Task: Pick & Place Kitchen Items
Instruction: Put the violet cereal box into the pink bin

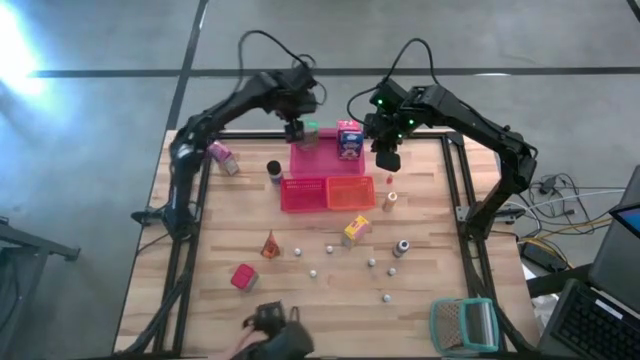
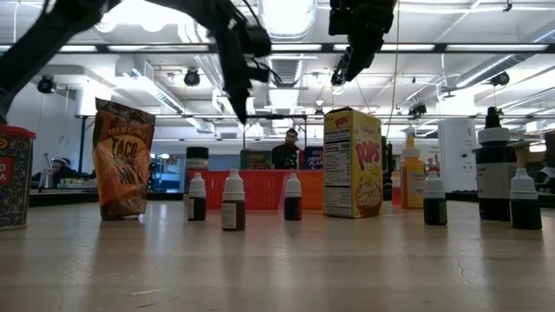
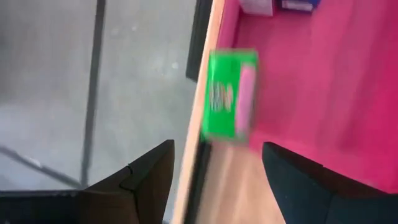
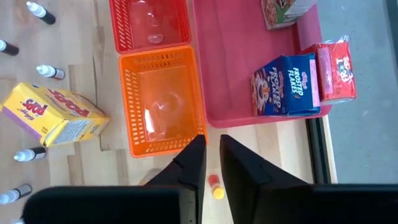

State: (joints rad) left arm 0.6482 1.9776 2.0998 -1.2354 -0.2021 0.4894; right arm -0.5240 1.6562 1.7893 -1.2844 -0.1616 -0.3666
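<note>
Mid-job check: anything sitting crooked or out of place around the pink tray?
The green carton is inside the pink tray's rim, below the open left gripper. The right gripper hovers by the tray's other side. Nothing stands out.

Three cartons (image 4: 305,74) on the far tray (image 4: 249,74), two baskets (image 4: 163,99) just before it, small bottles (image 1: 372,262) scattered nearer

The green carton (image 3: 229,94) shows blurred in the left wrist view, its print unreadable.
</note>
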